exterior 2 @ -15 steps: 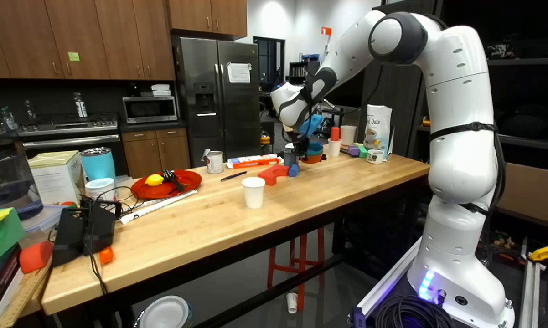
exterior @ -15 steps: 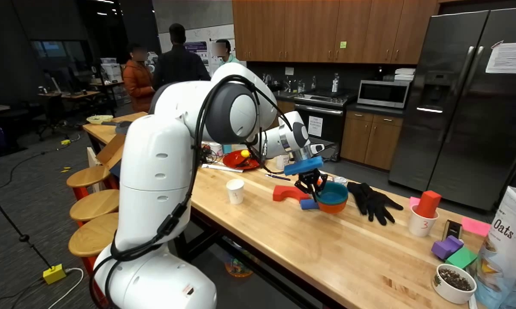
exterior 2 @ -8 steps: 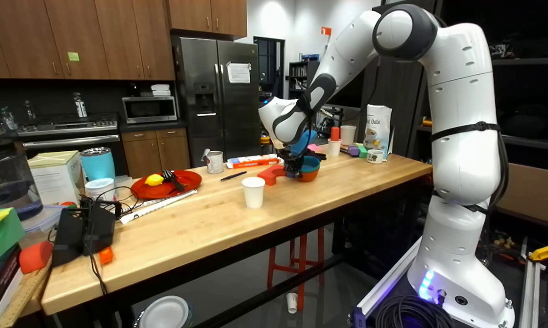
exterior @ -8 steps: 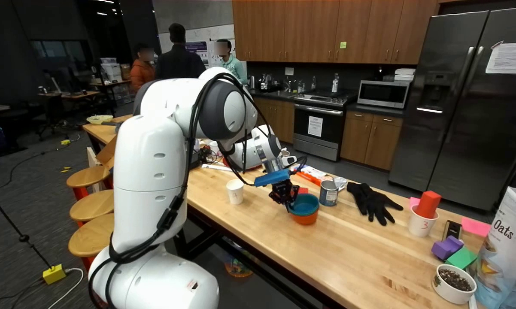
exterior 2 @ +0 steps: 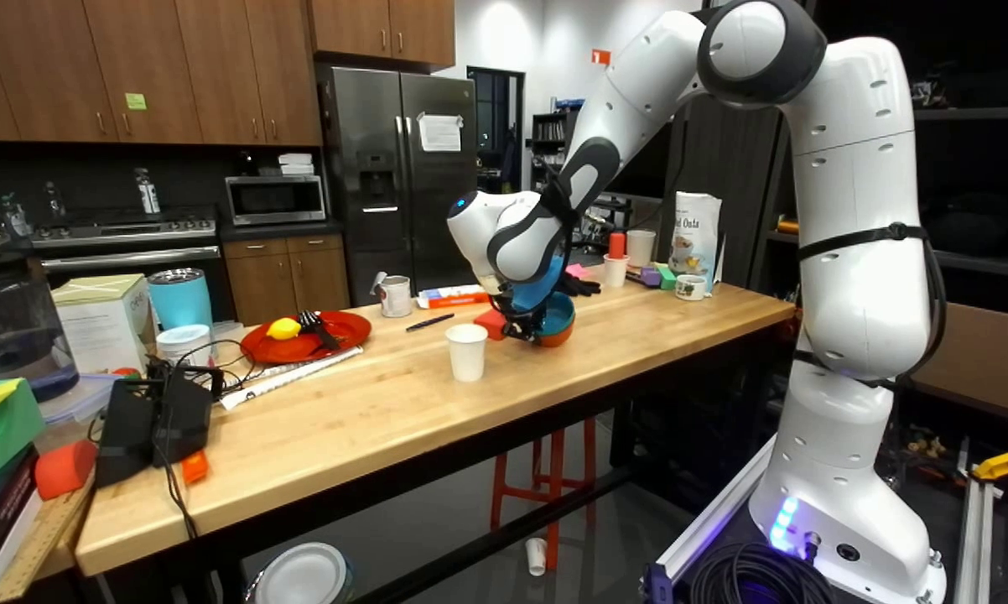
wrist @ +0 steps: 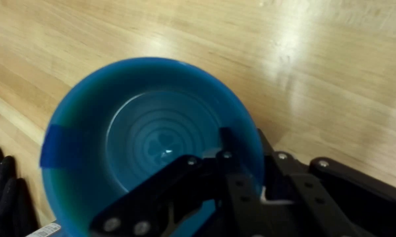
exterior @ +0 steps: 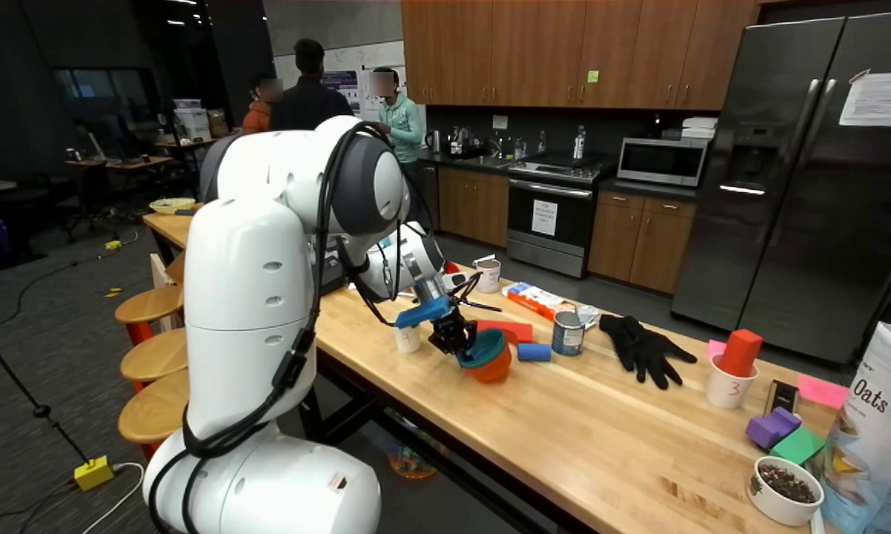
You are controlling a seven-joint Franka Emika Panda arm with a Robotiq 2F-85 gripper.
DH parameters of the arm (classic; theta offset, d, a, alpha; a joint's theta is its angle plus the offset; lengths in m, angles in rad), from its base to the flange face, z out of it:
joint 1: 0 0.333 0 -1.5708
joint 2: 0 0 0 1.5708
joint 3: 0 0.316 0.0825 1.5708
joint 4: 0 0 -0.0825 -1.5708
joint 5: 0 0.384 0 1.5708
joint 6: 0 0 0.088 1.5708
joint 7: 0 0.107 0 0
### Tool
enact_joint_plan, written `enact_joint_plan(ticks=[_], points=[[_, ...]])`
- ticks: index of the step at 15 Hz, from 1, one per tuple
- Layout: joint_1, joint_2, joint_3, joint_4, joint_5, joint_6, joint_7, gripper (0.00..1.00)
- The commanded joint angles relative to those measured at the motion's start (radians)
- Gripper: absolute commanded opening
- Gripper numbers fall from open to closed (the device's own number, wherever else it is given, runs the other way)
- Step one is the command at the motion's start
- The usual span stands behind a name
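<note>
The hand [wrist: 245, 138] is easing its grip on the rim of the bowl [wrist: 161, 112], one finger standing inside the wall and one outside. In an exterior view, the bowl, teal within and orange without, is sitting at a tilt over the table [exterior: 601, 437], its mouth facing left toward the hand; whether its base is touching the table is not showing clearly.

A paper cup [exterior: 407, 341] is standing upright just left of the hand. A blue cylinder [exterior: 534, 352] is lying near the bowl on the right, and a red block [exterior: 516, 332] is resting just beyond, on the far side.

The rim grip and the tilt are suggesting a repositioning step, with release now beginning. The next move is probably calling for further opening of the fingers, gradual levelling of the bowl, and clearance from the paper cup.
</note>
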State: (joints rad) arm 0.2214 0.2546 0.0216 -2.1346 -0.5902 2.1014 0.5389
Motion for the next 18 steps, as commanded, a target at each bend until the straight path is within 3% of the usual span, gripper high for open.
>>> enact_joint_plan(ticks=[1,3,7,12,18], points=[[0.018,0.0,0.021,-0.063,-0.009,0.034,0.117,0.48],[0.02,0.004,0.026,-0.079,-0.025,0.051,0.164,0.6],[0.008,-0.004,0.027,-0.087,-0.024,0.063,0.211,0.69],[-0.012,-0.019,0.026,-0.093,-0.016,0.061,0.224,0.95],[-0.025,-0.036,0.024,-0.101,-0.021,0.044,0.243,1.0]])
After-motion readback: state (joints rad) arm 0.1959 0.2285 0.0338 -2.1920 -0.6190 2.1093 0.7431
